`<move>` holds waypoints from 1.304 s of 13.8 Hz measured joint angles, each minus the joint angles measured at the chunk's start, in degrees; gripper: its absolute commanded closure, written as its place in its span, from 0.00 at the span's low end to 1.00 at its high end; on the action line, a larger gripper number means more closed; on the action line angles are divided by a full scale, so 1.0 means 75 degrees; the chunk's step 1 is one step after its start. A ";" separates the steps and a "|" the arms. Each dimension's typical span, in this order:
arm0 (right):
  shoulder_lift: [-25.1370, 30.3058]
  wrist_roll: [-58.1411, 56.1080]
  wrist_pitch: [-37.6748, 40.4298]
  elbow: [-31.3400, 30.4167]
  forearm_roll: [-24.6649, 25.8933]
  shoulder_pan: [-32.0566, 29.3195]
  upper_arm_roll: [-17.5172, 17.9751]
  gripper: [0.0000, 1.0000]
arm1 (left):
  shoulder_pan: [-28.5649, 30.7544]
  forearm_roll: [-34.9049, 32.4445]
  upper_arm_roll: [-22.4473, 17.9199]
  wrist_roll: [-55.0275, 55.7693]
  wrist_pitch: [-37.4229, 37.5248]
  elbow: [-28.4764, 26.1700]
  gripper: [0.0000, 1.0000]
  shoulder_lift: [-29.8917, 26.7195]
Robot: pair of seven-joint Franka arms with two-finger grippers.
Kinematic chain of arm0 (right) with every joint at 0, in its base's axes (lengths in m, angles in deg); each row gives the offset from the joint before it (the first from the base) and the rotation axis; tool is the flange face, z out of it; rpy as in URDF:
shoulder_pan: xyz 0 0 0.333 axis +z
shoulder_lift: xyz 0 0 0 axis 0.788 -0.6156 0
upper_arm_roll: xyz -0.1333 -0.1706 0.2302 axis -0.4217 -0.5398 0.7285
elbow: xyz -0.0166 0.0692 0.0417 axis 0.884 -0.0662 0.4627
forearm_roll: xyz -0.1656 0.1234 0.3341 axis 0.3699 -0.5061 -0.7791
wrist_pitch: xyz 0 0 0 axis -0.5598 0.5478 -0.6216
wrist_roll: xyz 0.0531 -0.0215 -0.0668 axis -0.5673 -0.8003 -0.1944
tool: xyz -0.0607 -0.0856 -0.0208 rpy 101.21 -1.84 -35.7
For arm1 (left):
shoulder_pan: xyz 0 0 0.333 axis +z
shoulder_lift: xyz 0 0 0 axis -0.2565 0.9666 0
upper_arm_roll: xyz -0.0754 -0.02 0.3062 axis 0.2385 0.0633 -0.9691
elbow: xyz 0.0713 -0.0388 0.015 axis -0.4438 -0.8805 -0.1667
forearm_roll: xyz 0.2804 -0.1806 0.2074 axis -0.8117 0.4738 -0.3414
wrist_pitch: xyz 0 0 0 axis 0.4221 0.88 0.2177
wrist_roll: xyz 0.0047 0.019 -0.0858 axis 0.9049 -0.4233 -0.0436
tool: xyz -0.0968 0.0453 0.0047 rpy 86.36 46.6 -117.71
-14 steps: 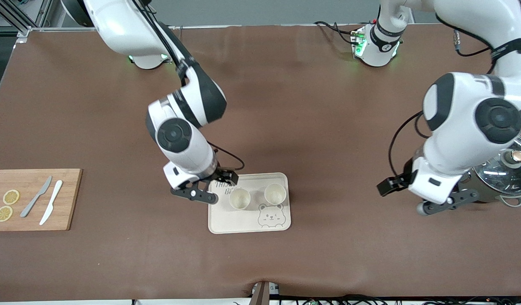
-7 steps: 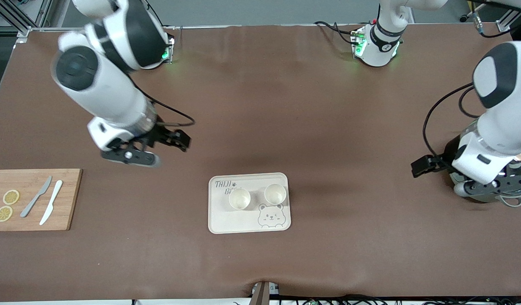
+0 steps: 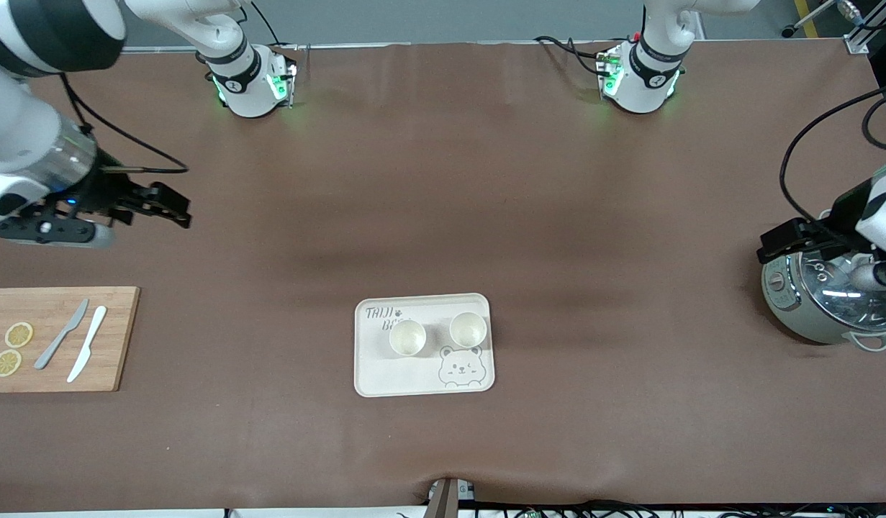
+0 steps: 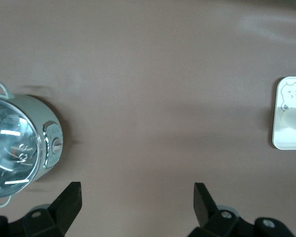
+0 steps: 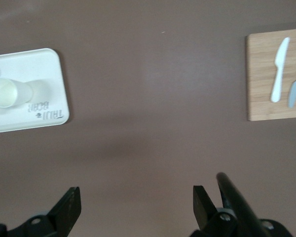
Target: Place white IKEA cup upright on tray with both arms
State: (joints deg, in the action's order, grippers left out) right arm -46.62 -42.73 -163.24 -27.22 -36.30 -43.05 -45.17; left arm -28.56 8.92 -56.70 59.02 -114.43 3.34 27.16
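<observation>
Cups (image 3: 407,337) both stand upright on the tray (image 3: 385,381) mid-bench — I judge placing done. Left gripper (image 4: 137,197) by the pot (image 3: 820,302) and right gripper (image 5: 136,200) near the cutting board (image 3: 119,338) hang with jaws apart, empty; I'd park clear.

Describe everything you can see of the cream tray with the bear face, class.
The cream rectangular tray lies flat on the brown table, with rounded corners and a low raised rim. It looks like matte plastic. "TAIJI" lettering is printed in one corner, a grey cartoon bear face in the corner diagonally across. Two white cups stand upright on it, side by side, mouths up. No robot hand touches it.
</observation>
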 measured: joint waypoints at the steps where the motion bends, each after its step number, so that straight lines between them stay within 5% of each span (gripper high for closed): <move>1: 0.0033 -0.0325 -0.0003 -0.0035 0.0042 -0.0230 -0.0002 0.00 | 0.0000 0.0000 0.0000 0.0000 0.0105 -0.0001 0.00 -0.0094; 5: 0.0022 -0.0805 -0.0018 -0.0119 0.0046 -0.0888 -0.0006 0.00 | -0.0002 -0.0050 0.0000 0.0000 0.0238 -0.0002 0.00 -0.0318; 18: -0.0039 -0.1436 -0.0025 -0.0143 0.0051 -0.1146 0.0068 0.00 | 0.0249 -0.0247 -0.0008 0.0000 0.0364 0.0277 0.00 -0.0351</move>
State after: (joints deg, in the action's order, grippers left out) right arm -46.92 -53.50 -163.42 -28.29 -35.92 -51.65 -44.67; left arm -26.68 7.06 -56.76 59.02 -111.71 5.41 24.53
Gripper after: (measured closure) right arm 0.000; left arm 0.000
